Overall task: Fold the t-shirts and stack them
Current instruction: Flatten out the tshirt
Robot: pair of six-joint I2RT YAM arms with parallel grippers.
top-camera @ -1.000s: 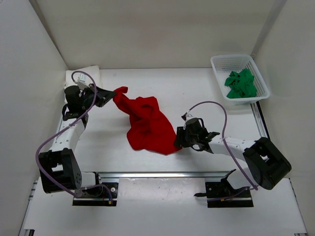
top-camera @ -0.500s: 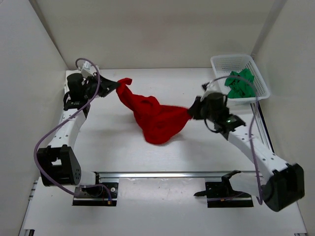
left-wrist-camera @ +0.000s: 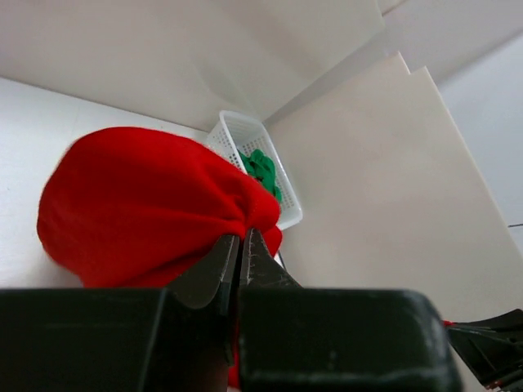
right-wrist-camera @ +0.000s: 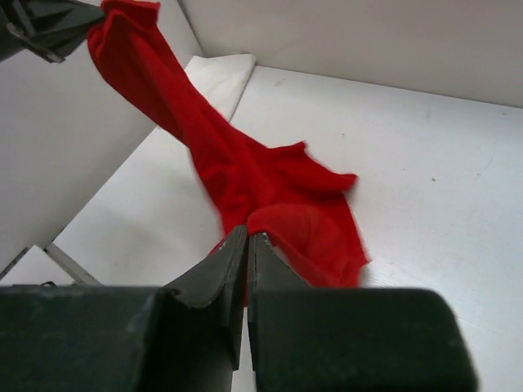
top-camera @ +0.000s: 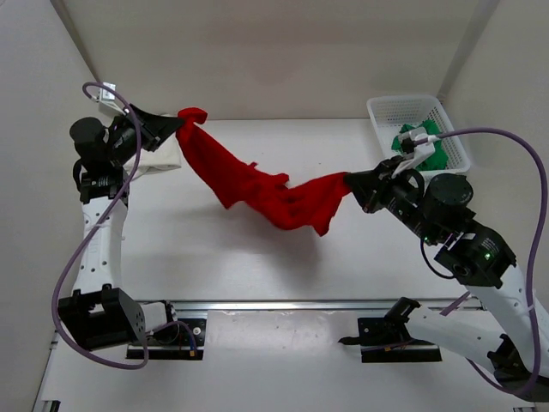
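**Top view**
- Red t-shirt [top-camera: 257,184]: hangs between the two arms from 10 o'clock to 3 o'clock over the tabletop [top-camera: 257,266]. It is drawn into a twisted band that sags at the centre. Whether its lowest fold touches the tabletop cannot be told.
- Left jaws: raised at 10 o'clock and closed on one bunched end of the red t-shirt.
- Right jaws: at 3 o'clock, closed on the opposite end.
- Cream-white t-shirt [top-camera: 159,159]: a folded pad at 9 o'clock, just below the left wrist.
- Green t-shirt [top-camera: 425,144]: lies crumpled in the basket [top-camera: 386,107] at 2 o'clock, unfolded.

**Left wrist view**
- Jaws: almost together, pinching a thick wad of red cloth [left-wrist-camera: 139,204] that bulges out toward 10 o'clock.
- Background: the basket [left-wrist-camera: 233,135] and the green t-shirt [left-wrist-camera: 263,170] lie near 12 o'clock.

**Right wrist view**
- Jaws: pressed tight on a thin fold of red cloth [right-wrist-camera: 270,188].
- Run of cloth: climbs toward 11 o'clock to the left jaws, passing the cream-white pad [right-wrist-camera: 221,77] at 12 o'clock.

**Handling (judged)**
- Weight and stiffness: light and limp, so it holds no shape and drapes wherever it is unsupported.
- Surface: grippy knit, not fragile, so a firm pinch should hold.
- Present holds: they look like random bunches, which is why the cloth ropes instead of spreading flat.
- Better holds: two matching corners, either both shoulders or both hem ends, so that the panel hangs flat for folding.
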